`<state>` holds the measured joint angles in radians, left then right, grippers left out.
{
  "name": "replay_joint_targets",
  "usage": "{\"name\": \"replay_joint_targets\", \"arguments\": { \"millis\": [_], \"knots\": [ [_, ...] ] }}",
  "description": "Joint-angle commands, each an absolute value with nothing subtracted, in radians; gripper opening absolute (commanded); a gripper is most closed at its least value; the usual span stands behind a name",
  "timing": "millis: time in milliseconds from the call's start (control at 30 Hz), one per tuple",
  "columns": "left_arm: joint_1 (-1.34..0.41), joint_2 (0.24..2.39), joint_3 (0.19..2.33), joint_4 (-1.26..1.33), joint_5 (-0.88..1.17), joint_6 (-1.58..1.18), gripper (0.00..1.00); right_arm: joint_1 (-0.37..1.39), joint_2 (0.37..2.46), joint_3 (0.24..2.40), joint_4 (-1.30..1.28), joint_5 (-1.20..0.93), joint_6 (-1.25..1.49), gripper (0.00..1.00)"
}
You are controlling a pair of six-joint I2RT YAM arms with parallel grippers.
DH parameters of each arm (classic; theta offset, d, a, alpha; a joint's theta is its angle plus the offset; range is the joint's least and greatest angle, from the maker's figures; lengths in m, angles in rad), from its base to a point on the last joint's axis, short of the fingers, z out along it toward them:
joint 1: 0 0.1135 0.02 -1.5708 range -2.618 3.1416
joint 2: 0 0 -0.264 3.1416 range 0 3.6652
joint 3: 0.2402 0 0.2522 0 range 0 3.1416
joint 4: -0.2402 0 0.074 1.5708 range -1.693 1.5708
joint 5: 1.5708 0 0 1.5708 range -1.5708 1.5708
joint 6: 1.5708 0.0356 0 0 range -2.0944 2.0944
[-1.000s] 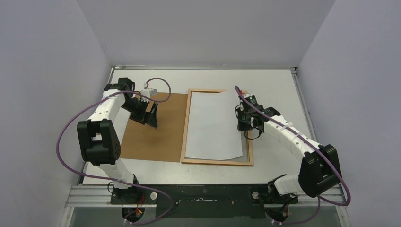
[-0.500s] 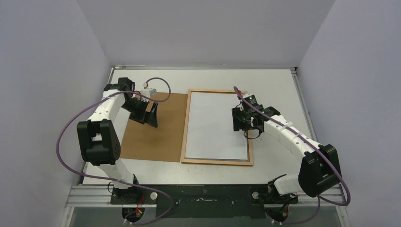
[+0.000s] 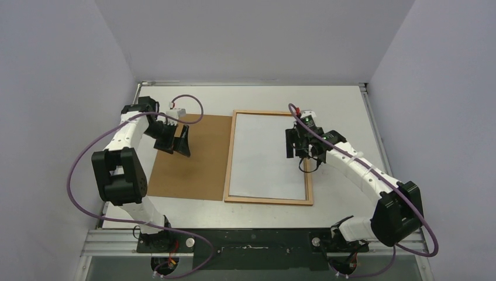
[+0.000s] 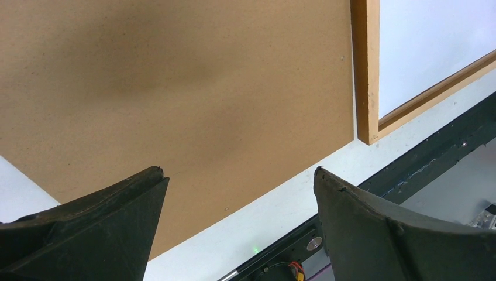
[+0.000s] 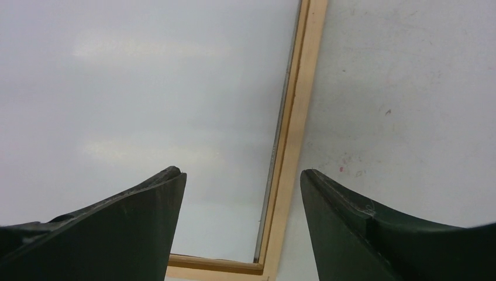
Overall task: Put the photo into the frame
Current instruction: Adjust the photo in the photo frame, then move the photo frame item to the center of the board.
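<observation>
1. Left of the frame (image 3: 229, 158), the left end effector (image 4: 238, 175) hangs with jaws spread wide, grasping nothing, above a brown backing board (image 3: 193, 167).
2. The board's right edge lies just beside the frame's left rail.
3. The photo (image 3: 266, 155) lies white side up inside the frame.
4. Over the frame's right rail, the right end effector (image 5: 241, 172) is spread apart and holds nothing.
5. Right of the frame, the white table (image 3: 351, 117) runs on to its edge.

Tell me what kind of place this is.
Probably a robotics lab test cell: plain walls box in a white table, a left arm and right arm are bolted at its near edge, and a picture frame and brown board lie on it.
</observation>
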<state>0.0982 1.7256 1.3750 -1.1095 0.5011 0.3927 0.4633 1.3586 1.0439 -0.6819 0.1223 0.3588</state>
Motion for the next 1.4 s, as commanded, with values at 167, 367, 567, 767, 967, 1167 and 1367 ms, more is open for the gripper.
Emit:
{"name": "replay_joint_targets", "arguments": {
  "millis": [167, 367, 567, 767, 967, 1167, 1367],
  "knots": [
    [0.232, 1.796, 1.512, -1.091, 0.438, 0.384, 0.98, 0.895, 1.475, 1.229, -0.565, 0.361, 0.631, 0.77],
    [0.338, 1.844, 1.522, -1.061, 0.353, 0.419, 0.93, 1.075, 1.77, 1.457, -0.496, 0.349, 0.692, 0.78],
    [0.404, 1.847, 1.493, -1.048, 0.336, 0.455, 0.93, 1.127, 2.03, 1.669, -0.478, 0.281, 0.729, 0.81],
    [0.434, 1.825, 1.467, -1.013, 0.308, 0.462, 0.98, 1.115, 2.133, 1.702, -0.453, 0.266, 0.777, 0.85],
    [0.438, 1.793, 1.443, -0.973, 0.28, 0.443, 0.96, 1.082, 2.171, 1.704, -0.46, 0.276, 0.787, 0.86],
    [0.445, 1.778, 1.456, -0.961, 0.278, 0.42, 0.96, 1.043, 2.146, 1.666, -0.46, 0.294, 0.79, 0.87],
    [0.43, 1.796, 1.435, -0.903, 0.234, 0.425, 0.96, 1.019, 2.153, 1.662, -0.467, 0.294, 0.798, 0.89]
  ]
}}
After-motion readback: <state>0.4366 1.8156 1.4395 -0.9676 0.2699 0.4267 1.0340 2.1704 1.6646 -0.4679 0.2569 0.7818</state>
